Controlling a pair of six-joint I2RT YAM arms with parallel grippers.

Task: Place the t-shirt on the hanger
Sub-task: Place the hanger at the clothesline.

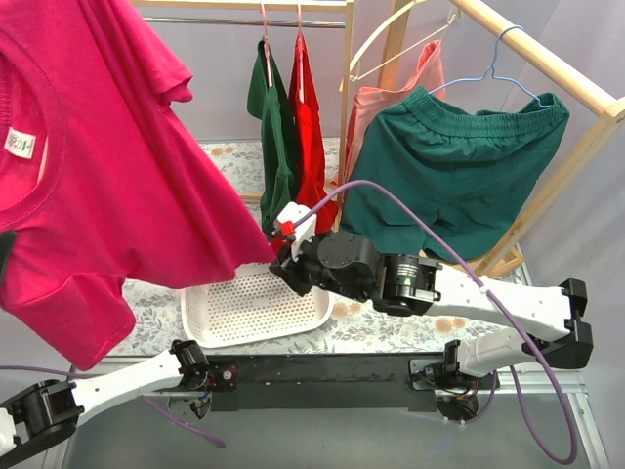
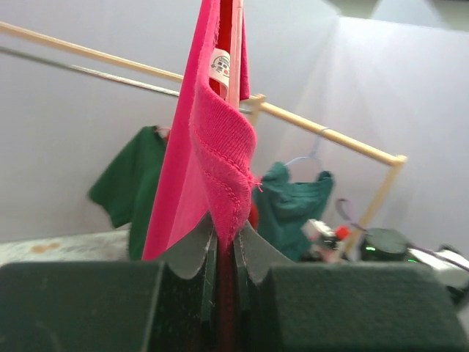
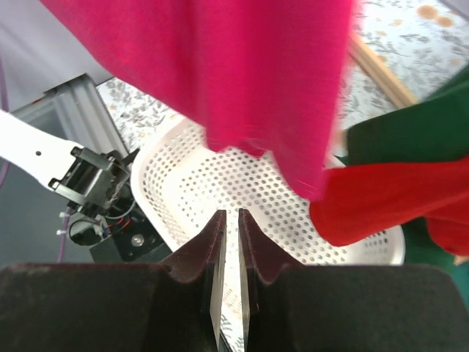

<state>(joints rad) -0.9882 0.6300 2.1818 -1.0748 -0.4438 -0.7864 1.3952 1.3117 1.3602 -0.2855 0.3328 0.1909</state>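
The magenta-pink t-shirt (image 1: 98, 166) hangs high and close to the top camera, filling the left of that view, its white label (image 1: 18, 144) at the neck. My left gripper (image 2: 227, 231) is shut on the t-shirt's neck rib (image 2: 220, 147). A thin pale-pink bar of the hanger (image 2: 235, 51) runs up inside the neck beside the label. In the top view the hanger is hidden behind the cloth. My right gripper (image 1: 283, 239) is at the shirt's lower hem corner. In its wrist view the right gripper (image 3: 228, 214) is empty, jaws almost together, just below the hem (image 3: 242, 73).
A white perforated basket (image 1: 210, 322) sits on the floral table under the right gripper. On the wooden rack hang a dark green top (image 1: 271, 127), a red garment (image 1: 311, 127), green shorts (image 1: 449, 166), a cream hanger (image 1: 391, 39) and a light-blue hanger (image 1: 498, 68).
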